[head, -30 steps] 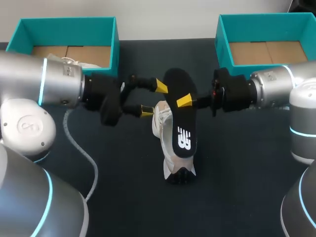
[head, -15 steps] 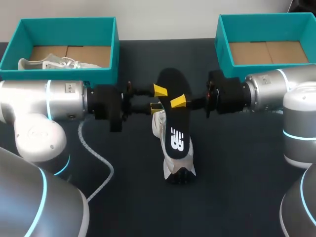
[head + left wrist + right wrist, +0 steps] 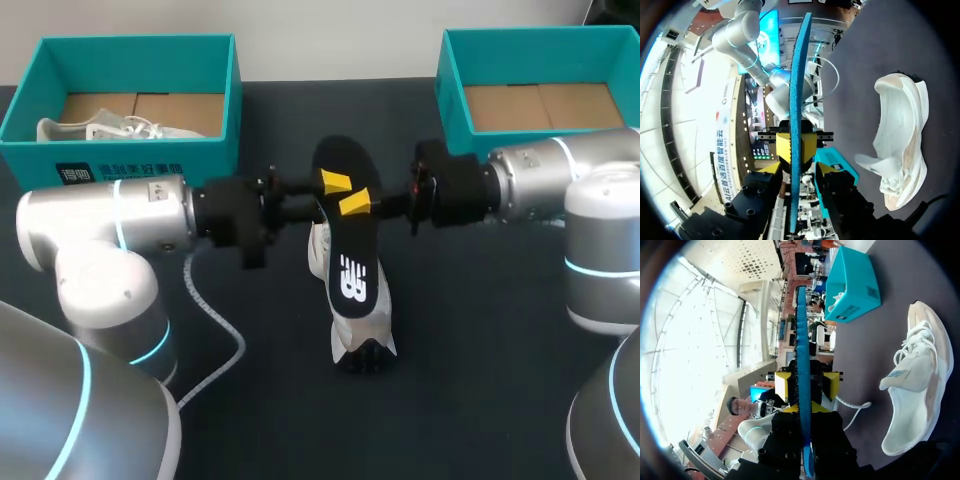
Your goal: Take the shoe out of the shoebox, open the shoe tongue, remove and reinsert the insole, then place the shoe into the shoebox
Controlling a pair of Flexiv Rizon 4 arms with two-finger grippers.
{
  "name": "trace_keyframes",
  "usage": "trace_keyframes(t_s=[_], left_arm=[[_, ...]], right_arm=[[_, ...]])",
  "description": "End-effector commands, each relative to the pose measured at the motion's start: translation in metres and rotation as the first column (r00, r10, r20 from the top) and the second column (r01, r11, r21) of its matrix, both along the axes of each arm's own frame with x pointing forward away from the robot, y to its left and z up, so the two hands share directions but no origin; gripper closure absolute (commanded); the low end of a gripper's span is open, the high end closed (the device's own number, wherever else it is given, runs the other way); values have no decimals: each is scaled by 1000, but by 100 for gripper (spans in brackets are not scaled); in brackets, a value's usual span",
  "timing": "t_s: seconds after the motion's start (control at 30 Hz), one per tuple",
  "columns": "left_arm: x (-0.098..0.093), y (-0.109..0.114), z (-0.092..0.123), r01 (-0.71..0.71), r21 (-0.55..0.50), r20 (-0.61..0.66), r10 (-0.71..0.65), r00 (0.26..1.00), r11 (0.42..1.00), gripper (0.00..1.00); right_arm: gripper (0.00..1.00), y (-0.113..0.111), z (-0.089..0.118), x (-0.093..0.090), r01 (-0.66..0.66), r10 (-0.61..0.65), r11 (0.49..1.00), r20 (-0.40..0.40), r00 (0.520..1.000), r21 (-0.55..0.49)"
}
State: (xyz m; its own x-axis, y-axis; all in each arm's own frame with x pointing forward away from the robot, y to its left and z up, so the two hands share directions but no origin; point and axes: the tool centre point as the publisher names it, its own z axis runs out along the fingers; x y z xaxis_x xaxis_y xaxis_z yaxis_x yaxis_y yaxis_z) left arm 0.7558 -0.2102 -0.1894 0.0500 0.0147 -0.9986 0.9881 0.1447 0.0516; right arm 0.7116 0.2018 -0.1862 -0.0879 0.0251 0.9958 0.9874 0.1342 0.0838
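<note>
A black insole (image 3: 346,235) with a white logo hangs tilted above the white shoe (image 3: 360,325), which stands upright on the dark table. My right gripper (image 3: 356,204) comes in from the right and is shut on the insole's upper half. From the left, my left gripper (image 3: 331,188) straddles the same part. In the right wrist view the insole (image 3: 802,340) is edge-on with its blue underside showing, and the right gripper (image 3: 803,409) pinches it. In the left wrist view the left gripper (image 3: 796,170) has a finger on either side of the insole (image 3: 798,90), with small gaps. The shoe (image 3: 900,145) lies beside it.
A teal box (image 3: 200,50) at the back left holds a second white shoe (image 3: 120,128). A second teal box (image 3: 455,95) at the back right shows only its cardboard floor. A grey cable (image 3: 215,330) loops over the table by my left arm.
My left gripper has swung in to the insole and its fingers have narrowed from wide open to close around it. The right gripper and insole have shifted slightly left.
</note>
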Motion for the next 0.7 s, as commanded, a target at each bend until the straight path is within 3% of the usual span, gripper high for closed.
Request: trace_keyframes(t_s=[0.03,0.43,0.53,0.63,0.7], left_arm=[[3,-11,-3,1,-5,2,-1,1000,1000,60],[9,-11,-7,-34,-21,26,34,999,999,74],[9,-12,-8,-32,-19,25,32,999,999,82],[9,-12,-8,-29,-24,19,30,999,999,100],[9,-12,-8,-29,-28,19,29,999,999,100]], right_arm=[[100,5,-3,5,-5,5,1000,2,1000,3],[100,5,-6,6,-5,5,1000,1,1000,11],[100,5,-6,7,-6,6,1000,1,1000,14],[100,5,-6,8,-6,5,1000,3,1000,14],[100,5,-6,8,-5,5,1000,2,1000,14]])
